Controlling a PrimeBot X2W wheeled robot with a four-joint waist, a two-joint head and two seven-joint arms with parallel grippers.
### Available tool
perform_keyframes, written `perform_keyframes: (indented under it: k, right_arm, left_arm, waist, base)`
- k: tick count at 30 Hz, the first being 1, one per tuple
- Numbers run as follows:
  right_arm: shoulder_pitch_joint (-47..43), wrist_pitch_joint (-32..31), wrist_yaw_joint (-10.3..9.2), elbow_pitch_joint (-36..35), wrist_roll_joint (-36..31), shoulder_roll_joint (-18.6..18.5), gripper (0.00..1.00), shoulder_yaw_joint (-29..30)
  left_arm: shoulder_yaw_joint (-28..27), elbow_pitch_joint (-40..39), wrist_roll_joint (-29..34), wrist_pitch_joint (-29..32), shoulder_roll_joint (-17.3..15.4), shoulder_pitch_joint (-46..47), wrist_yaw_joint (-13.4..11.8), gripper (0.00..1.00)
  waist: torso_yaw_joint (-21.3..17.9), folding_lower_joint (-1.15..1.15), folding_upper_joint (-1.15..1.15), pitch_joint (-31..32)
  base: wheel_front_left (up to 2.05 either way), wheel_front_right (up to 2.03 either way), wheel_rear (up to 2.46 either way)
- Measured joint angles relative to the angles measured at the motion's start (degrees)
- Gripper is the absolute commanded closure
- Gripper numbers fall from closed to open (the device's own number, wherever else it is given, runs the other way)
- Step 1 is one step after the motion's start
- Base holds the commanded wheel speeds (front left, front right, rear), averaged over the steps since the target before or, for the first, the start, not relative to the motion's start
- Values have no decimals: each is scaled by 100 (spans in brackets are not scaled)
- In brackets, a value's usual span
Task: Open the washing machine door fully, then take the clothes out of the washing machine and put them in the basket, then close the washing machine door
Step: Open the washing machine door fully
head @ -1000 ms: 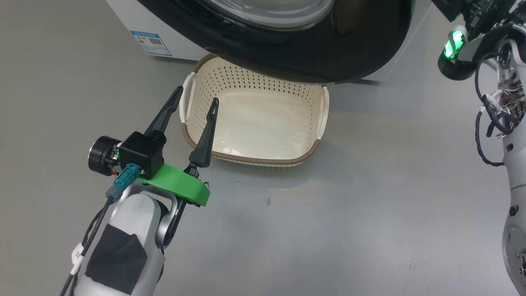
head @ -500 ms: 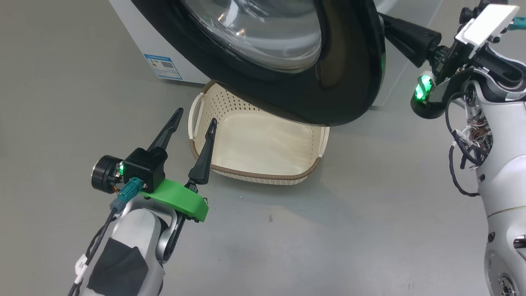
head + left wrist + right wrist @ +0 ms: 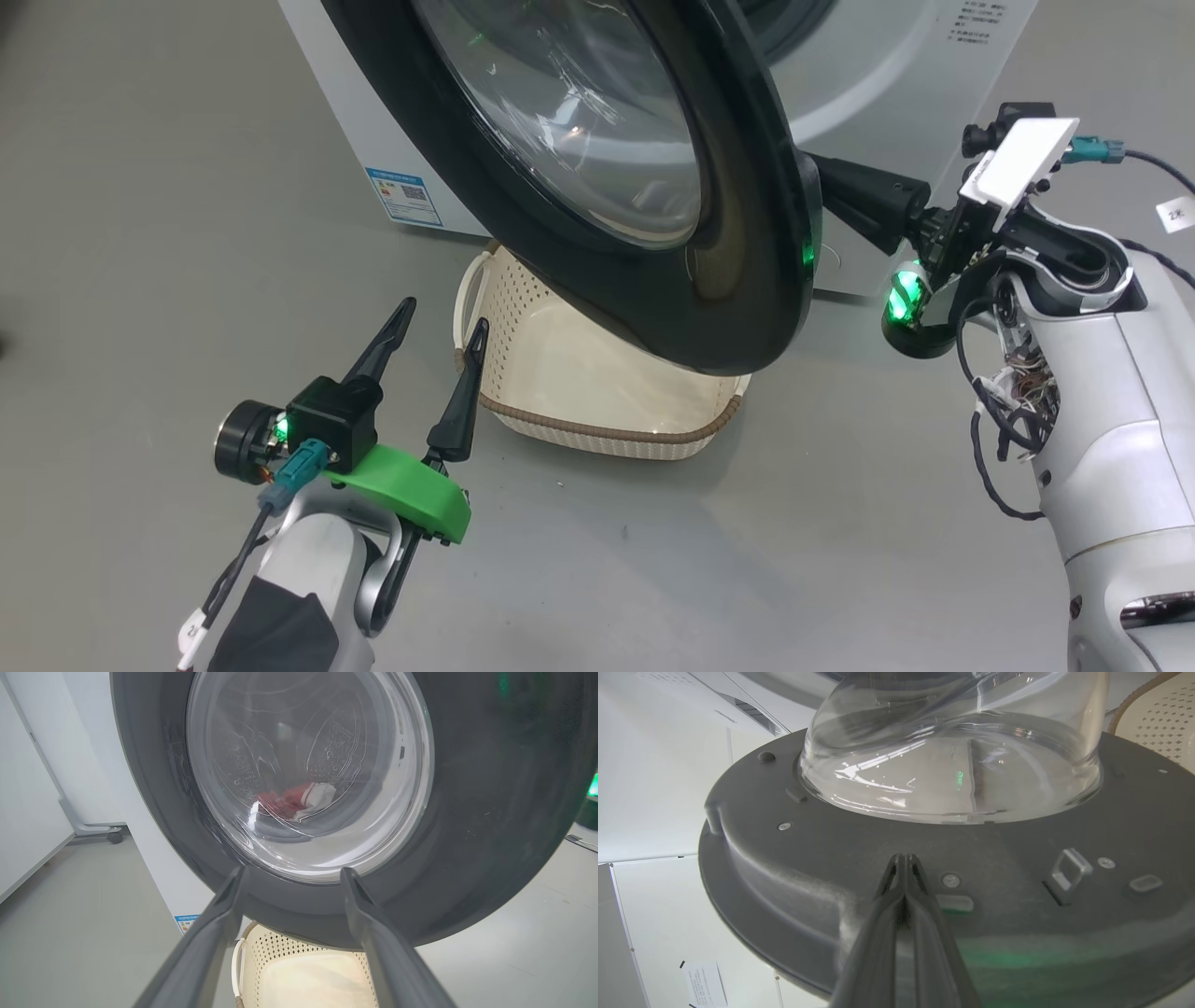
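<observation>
Door [image 3: 747, 280] hides far half of basket [image 3: 597, 443]; left end effector [image 3: 444, 314] spread, right end effector [image 3: 904, 861] closed.

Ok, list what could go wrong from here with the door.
1. The shut right tool only presses its tips on the inner face of the round black-rimmed glass door; with no grip it may slip off.
2. The open left tool points at the door's outer face, so a wider swing might strike it.
3. The door overhangs the cream perforated plastic basket; the red and white clothes may be hard to drop in.
</observation>
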State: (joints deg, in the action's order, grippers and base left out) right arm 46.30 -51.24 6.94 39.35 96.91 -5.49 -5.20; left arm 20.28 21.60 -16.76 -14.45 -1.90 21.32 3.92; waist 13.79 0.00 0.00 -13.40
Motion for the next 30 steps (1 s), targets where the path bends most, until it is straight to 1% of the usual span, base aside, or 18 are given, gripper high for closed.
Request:
perform_keyframes:
  k: [9, 21, 30]
  right_arm:
    - [-352, -143, 0, -202, 135, 53, 100, -125]
    - [-740, -297, 2, -575, 238, 123, 100, -335]
    - [-1010, -301, 3, -821, 271, 132, 100, -480]
  left_arm:
    - [13, 25, -31, 0, 0, -98, 0, 0]
    - [-10, 33, -92, 0, 0, -152, -1, 0]
    - [-2, 36, -178, 0, 1, -186, -1, 0]
  waist:
    - [214, 0, 0, 173]
    - [577, 0, 0, 235]
    - [897, 0, 0, 249]
  base:
    - [0, 0, 0]
    - [0, 0, 0]
    - [0, 0, 0]
